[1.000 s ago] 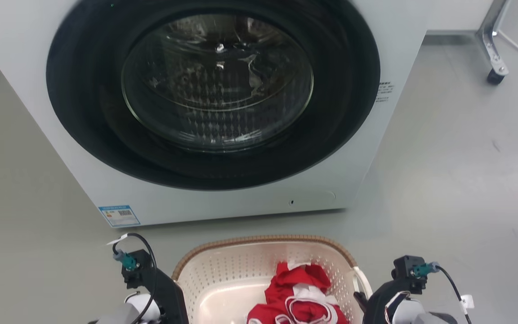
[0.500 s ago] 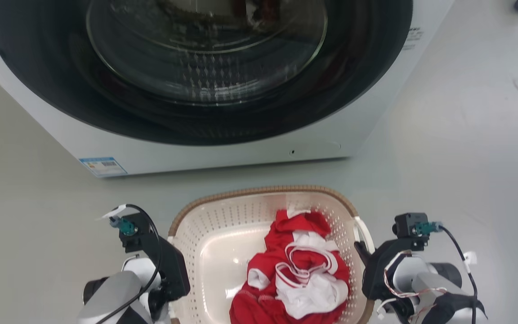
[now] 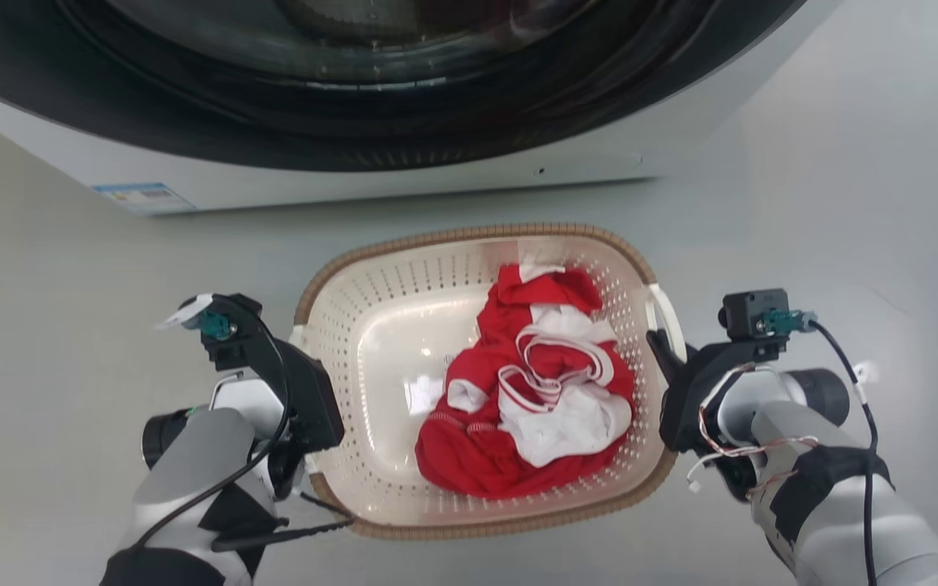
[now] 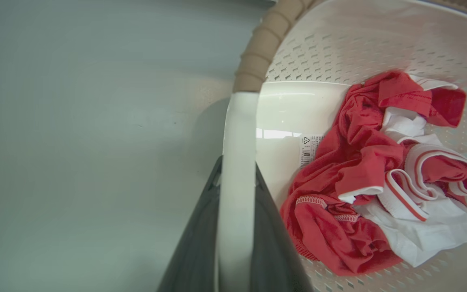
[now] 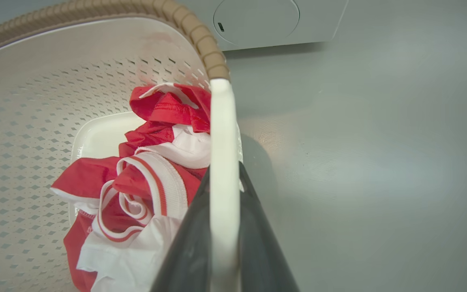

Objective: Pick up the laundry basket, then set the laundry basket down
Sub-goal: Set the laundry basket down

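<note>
The laundry basket point(image 3: 371, 293) is cream-white and perforated, with a brown woven-look rim, and sits in front of the washing machine. Crumpled red and white clothes point(image 3: 534, 382) lie inside it. My left gripper point(image 3: 302, 350) is shut on the basket's left white handle point(image 4: 239, 121); its dark fingers point(image 4: 201, 227) clamp the handle from both sides. My right gripper point(image 3: 658, 350) is shut on the right white handle point(image 5: 222, 113) in the same way, fingers point(image 5: 258, 227) on either side. The basket casts a close shadow on the floor; I cannot tell whether it touches the floor.
The white washing machine point(image 3: 404, 175) with its dark round door stands just beyond the basket's far rim. Grey floor point(image 3: 843, 203) spreads to the left and right of the basket.
The head camera has tilted down, so the washing machine slid up the picture and the whole basket came into view. Both grippers stay on the handles.
</note>
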Controlling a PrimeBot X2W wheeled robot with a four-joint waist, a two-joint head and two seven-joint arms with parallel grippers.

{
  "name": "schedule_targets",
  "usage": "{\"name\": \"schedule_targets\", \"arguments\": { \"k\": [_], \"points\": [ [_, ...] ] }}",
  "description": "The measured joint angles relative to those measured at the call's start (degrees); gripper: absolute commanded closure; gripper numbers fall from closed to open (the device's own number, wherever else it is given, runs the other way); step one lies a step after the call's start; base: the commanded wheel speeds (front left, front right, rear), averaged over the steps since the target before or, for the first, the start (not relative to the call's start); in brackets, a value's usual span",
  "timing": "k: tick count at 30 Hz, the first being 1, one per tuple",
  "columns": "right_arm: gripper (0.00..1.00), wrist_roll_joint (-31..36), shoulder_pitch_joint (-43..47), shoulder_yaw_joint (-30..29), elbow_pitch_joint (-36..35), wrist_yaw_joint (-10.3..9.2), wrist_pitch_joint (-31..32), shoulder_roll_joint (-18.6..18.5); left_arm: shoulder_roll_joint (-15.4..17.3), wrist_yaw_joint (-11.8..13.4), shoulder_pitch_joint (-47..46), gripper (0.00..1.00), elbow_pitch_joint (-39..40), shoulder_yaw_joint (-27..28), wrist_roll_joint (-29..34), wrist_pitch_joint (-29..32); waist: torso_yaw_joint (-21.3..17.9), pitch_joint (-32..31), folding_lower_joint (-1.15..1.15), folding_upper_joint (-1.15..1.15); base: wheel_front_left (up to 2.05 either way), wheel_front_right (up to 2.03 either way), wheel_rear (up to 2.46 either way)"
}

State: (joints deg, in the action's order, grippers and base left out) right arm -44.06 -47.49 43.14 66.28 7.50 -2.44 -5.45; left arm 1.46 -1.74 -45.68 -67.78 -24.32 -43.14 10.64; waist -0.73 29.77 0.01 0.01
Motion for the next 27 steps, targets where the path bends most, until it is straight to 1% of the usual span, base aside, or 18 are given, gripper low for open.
{"name": "schedule_targets", "arguments": {
  "k": [6,16,17,27],
  "points": [
    [1.0,0.49,-2.77,0.37,-0.41,-0.01,-1.13,-0.41,0.1,0.6,-2.67,1.0,0.46,-0.09,0.07,-1.56,0.23,4.33,0.0,0.0,0.0,0.0,0.0],
    [1.0,1.45,-6.16,1.1,-0.55,-0.02,-4.32,-0.59,0.16,1.4,-6.26,1.0,0.36,-0.26,1.41,-6.09,0.69,12.0,0.0,0.0,0.0,0.0,0.0],
    [1.0,1.64,-6.43,1.18,-0.54,-0.02,-4.66,-0.6,0.18,1.77,-6.48,1.0,0.33,-0.31,1.49,-6.62,0.72,12.61,0.0,0.0,0.0,0.0,0.0],
    [1.0,1.76,-8.87,1.22,0.42,-0.02,-8.04,-0.64,0.07,1.74,-8.45,1.0,0.07,-0.32,1.93,-11.02,0.83,17.05,-0.01,0.0,0.0,0.0,0.0]
  ]
}}
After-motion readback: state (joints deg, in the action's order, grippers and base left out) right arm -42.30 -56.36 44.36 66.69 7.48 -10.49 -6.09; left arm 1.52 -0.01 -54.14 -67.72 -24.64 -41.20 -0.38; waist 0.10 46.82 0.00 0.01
